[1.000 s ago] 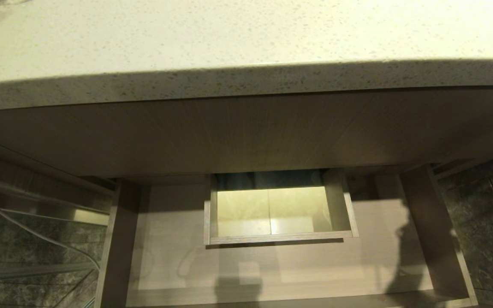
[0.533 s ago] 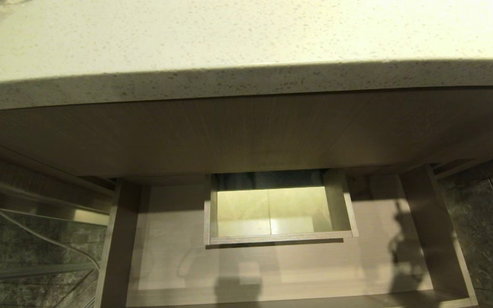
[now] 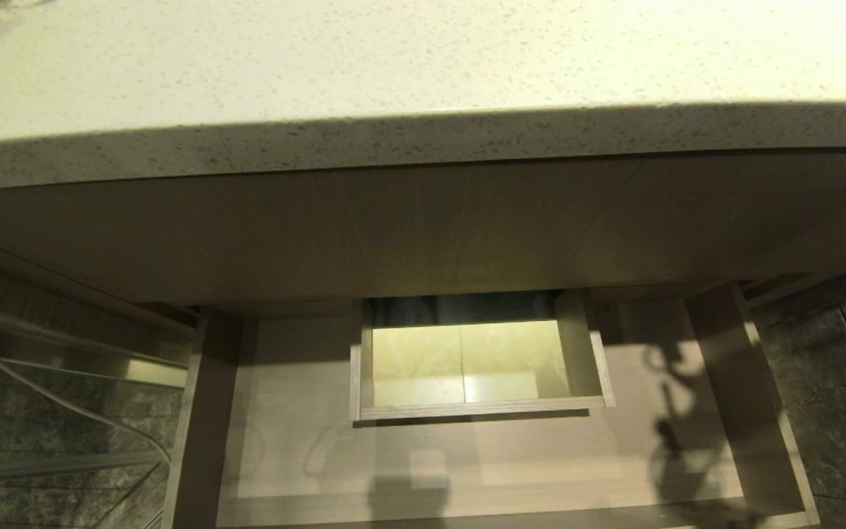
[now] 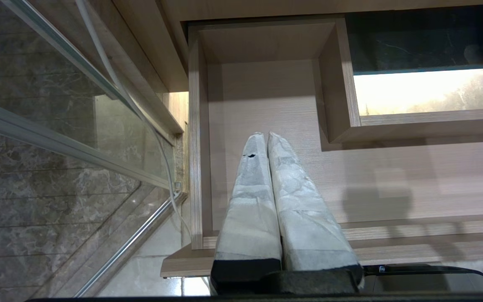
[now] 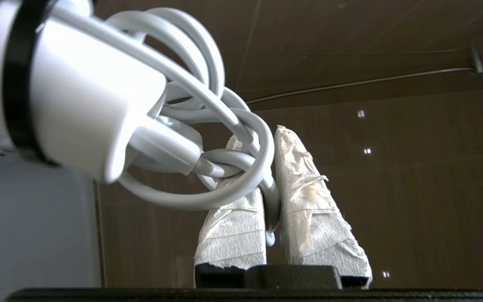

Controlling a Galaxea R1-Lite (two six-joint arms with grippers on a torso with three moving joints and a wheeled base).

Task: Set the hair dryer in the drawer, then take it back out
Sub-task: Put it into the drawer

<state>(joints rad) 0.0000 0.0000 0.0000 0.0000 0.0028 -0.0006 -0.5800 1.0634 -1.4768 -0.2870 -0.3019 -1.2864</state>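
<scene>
The right gripper [image 5: 266, 176], outside the head view, is clamped on a loop of the hair dryer [image 5: 69, 105] cord, so the body hangs from it. The open drawer [image 3: 305, 448] lies at 6 o'clock, bare. The left gripper [image 4: 266, 144], fingers together and holding nothing, hovers above the drawer's left end.
</scene>
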